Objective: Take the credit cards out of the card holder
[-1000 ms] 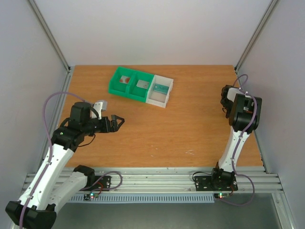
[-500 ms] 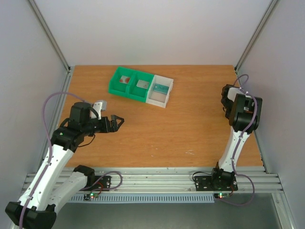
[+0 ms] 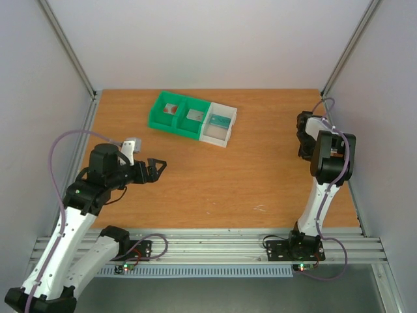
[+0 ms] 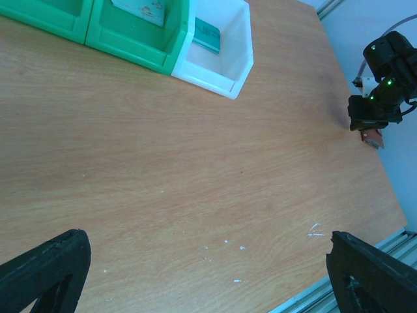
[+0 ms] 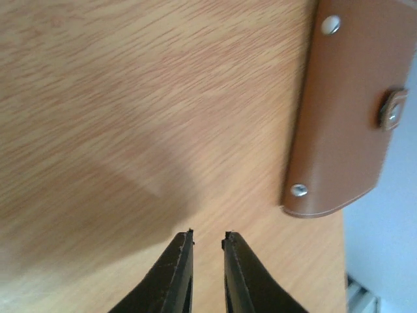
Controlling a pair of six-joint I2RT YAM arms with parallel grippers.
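1. While the right jaws hover almost closed and empty above the tabletop, the card holder lies flat just beside them at the tabletop's right edge, untouched.
2. Its brown, leather-look outer face is up: smooth and round-cornered, with two metal rivets and a snap tab. Lying so, it likely offers only a thin edge to pinch.
3. Across the wood-grain surface, well apart from the holder, the left jaws stand wide open and hold nothing, apparently keeping clear of the work.
4. Three credit cards appear to rest already in moulded plastic bins on the far side. One showing red and a pale grey one are in the green bins. A teal-tinted one is in the white bin.
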